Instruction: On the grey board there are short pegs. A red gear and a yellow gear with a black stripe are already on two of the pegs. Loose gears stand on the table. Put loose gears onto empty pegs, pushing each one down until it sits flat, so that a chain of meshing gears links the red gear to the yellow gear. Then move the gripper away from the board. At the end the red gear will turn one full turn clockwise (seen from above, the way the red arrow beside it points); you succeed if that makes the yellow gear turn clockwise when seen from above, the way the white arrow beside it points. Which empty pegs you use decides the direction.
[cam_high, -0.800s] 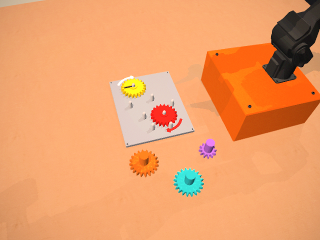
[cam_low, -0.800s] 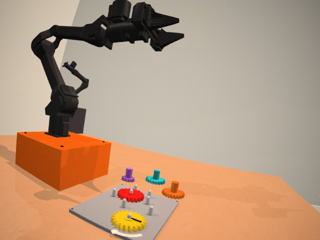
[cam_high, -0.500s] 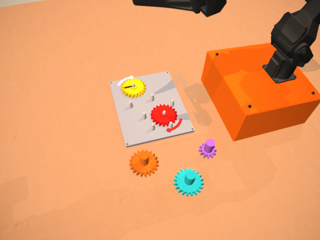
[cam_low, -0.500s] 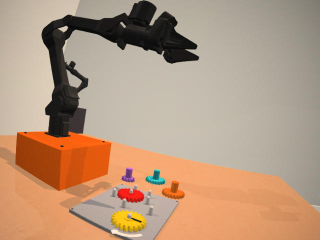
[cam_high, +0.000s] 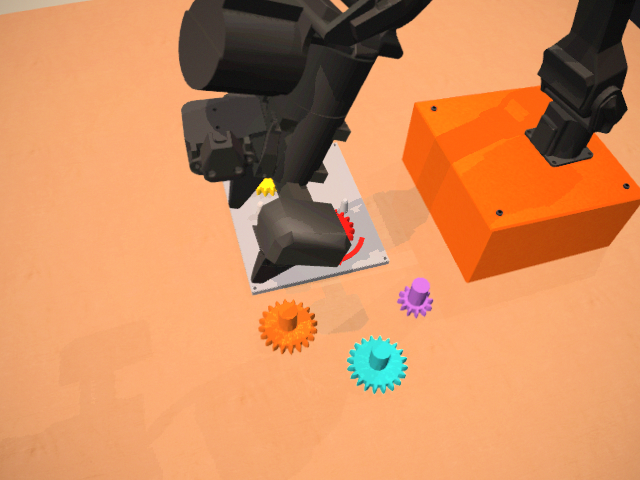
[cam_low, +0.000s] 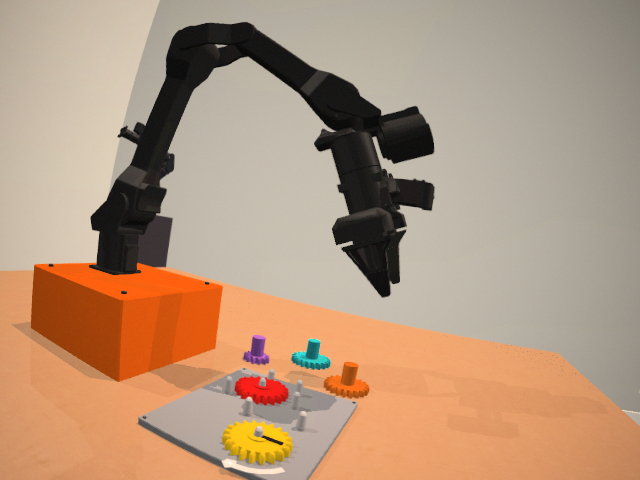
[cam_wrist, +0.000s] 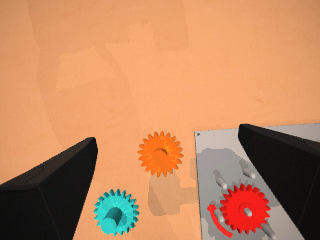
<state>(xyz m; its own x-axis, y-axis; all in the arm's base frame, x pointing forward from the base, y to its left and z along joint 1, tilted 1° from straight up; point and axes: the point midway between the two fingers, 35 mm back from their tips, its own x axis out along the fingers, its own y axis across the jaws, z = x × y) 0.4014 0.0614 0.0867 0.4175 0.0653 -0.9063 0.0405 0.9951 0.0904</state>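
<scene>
My gripper (cam_high: 246, 241) (cam_low: 389, 288) (cam_wrist: 168, 137) is wide open and empty, high above the table. In the top view it hides much of the grey board (cam_high: 338, 180) (cam_low: 186, 421) (cam_wrist: 212, 142). The red gear (cam_high: 346, 227) (cam_low: 248, 388) (cam_wrist: 235, 207) and the yellow gear (cam_high: 266, 188) (cam_low: 240, 441) sit apart on pegs. Several empty pegs stand around them, one being a peg (cam_low: 302, 420) near the yellow gear. Loose on the table stand an orange gear (cam_high: 273, 333) (cam_low: 349, 374) (cam_wrist: 150, 155), a cyan gear (cam_high: 378, 361) (cam_low: 313, 351) (cam_wrist: 122, 205) and a small purple gear (cam_high: 419, 291) (cam_low: 257, 346), each with a handle.
The orange base block (cam_high: 522, 196) (cam_low: 77, 320) carries the arm beside the board. A red arrow (cam_high: 356, 251) (cam_wrist: 217, 225) curves beside the red gear. A white arrow (cam_low: 253, 469) curves beside the yellow gear. The loose gears stand off the board's edge on the red gear's side.
</scene>
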